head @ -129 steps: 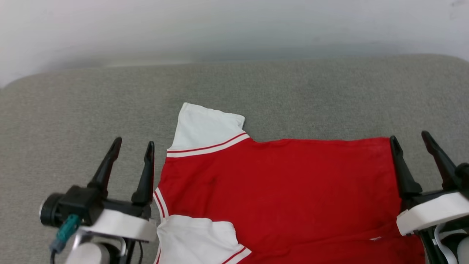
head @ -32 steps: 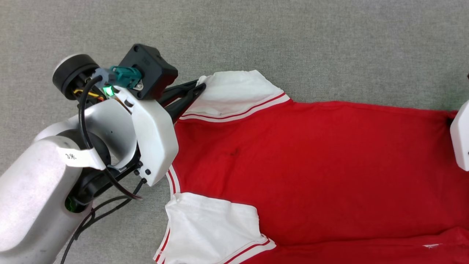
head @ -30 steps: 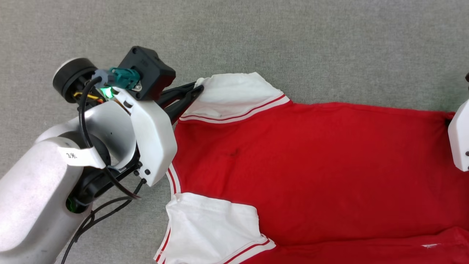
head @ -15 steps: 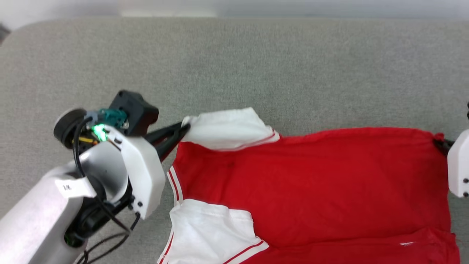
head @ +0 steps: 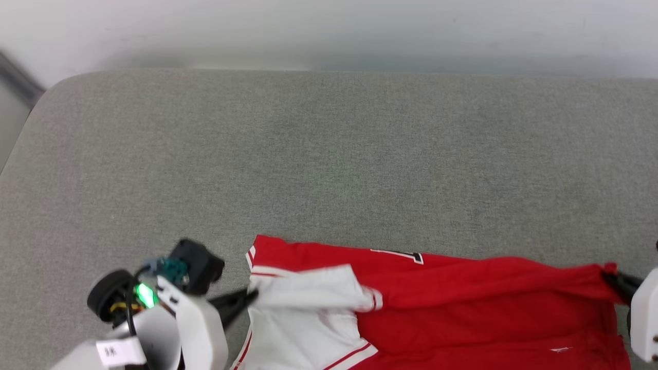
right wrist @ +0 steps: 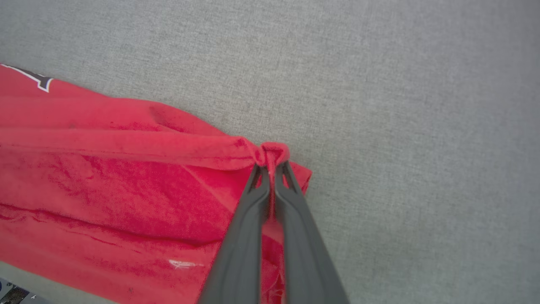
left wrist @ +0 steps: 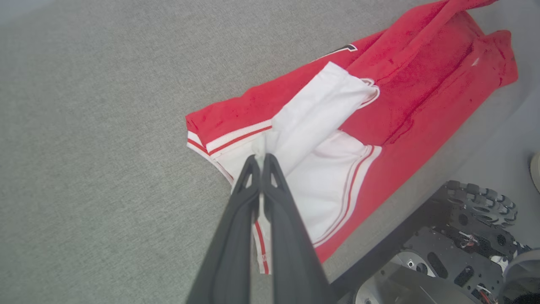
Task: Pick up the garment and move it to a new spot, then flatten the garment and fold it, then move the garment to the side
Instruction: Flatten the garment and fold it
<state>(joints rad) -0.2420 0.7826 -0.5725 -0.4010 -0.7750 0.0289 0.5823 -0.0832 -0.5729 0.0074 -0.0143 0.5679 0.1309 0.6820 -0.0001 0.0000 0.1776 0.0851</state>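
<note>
Ok: L+R jaws pinching garment (head: 478, 303).

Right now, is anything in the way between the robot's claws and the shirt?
Nothing visible. Both pinch the garment: the left gripper its white sleeve, the right gripper a red corner.

The garment (head: 478, 313) is seen in red, with sleeves (head: 308, 293) in white and trim (left wrist: 236, 139) striped red and white. The surface (head: 329, 154) is rendered in flecked grey. At 8 o'clock in the head view, a green light (head: 145, 294) is lit beside a teal plug (head: 169, 267).
</note>
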